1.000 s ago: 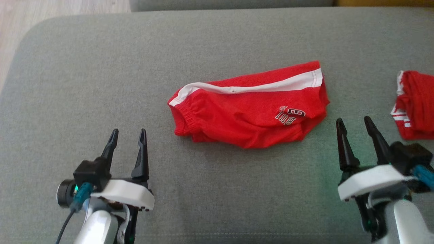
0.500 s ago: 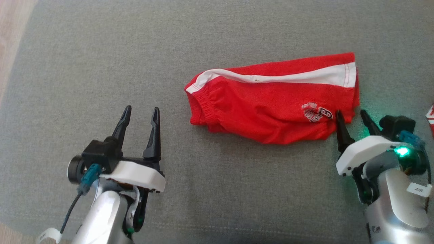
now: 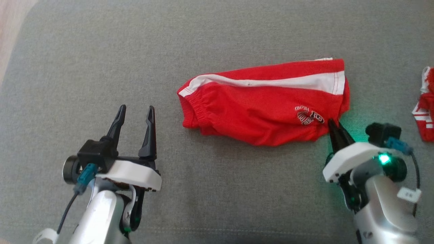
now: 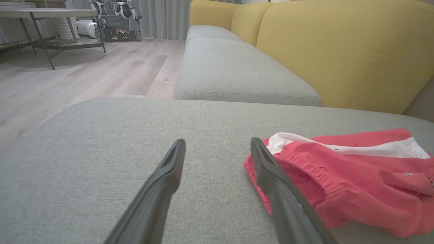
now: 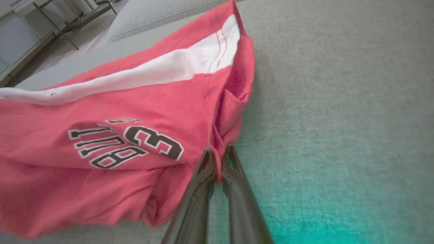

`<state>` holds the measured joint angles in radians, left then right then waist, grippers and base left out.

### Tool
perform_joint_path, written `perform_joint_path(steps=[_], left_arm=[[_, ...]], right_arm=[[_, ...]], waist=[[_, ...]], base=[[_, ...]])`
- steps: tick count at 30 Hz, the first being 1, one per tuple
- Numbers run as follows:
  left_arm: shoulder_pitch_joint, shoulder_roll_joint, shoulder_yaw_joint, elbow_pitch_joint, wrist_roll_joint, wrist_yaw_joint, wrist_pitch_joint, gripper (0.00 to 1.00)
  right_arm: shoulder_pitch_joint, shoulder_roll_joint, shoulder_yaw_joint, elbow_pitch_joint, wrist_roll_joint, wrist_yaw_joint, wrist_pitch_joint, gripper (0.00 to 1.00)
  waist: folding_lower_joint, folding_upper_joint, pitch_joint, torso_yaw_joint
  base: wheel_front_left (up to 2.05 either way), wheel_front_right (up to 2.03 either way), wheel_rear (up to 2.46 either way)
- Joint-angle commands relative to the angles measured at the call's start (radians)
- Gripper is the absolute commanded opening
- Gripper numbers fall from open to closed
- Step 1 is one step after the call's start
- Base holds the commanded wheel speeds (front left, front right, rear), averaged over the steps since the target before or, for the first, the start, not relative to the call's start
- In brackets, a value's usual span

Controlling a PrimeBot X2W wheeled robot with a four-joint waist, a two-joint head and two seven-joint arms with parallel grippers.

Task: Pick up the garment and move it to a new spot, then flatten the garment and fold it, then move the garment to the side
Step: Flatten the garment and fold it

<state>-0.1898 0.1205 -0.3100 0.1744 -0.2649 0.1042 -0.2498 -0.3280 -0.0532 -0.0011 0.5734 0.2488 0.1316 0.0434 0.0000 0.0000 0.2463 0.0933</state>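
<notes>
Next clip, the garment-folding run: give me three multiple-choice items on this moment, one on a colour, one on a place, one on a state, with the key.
1. What colour is the stripe on the red shorts?
A) blue B) yellow C) white
2. Where does the right gripper meet the shorts?
A) the elastic waistband B) the edge beside the printed number C) the middle of the stripe
3. How is the left gripper?
A) open, clear of the shorts B) shut on the shorts C) shut on nothing

Key: 1 C, a white band runs along the upper edge; 2 B, it pinches red cloth just right of the number in the right wrist view; 3 A, it is spread over the grey cushion.
</notes>
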Motion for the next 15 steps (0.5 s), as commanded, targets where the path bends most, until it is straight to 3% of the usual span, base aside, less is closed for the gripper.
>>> perform_joint_path(steps=[1,15], left_arm=[[-0.017,0.011,0.041,-0.028,0.012,-0.004,-0.012,1.0],[0.024,0.012,0.053,-0.037,0.012,-0.003,-0.012,1.0]], right_arm=[[0.043,0.003,0.021,-0.035,0.012,-0.001,-0.016,0.0],[0.211,0.003,-0.054,-0.152,0.042,-0.001,-0.002,0.0]], waist=[[0.0,0.0,-0.013,-0.008],[0.0,0.0,-0.05,-0.037]], base=[[0.0,0.0,0.0],[0.0,0.0,0.0]])
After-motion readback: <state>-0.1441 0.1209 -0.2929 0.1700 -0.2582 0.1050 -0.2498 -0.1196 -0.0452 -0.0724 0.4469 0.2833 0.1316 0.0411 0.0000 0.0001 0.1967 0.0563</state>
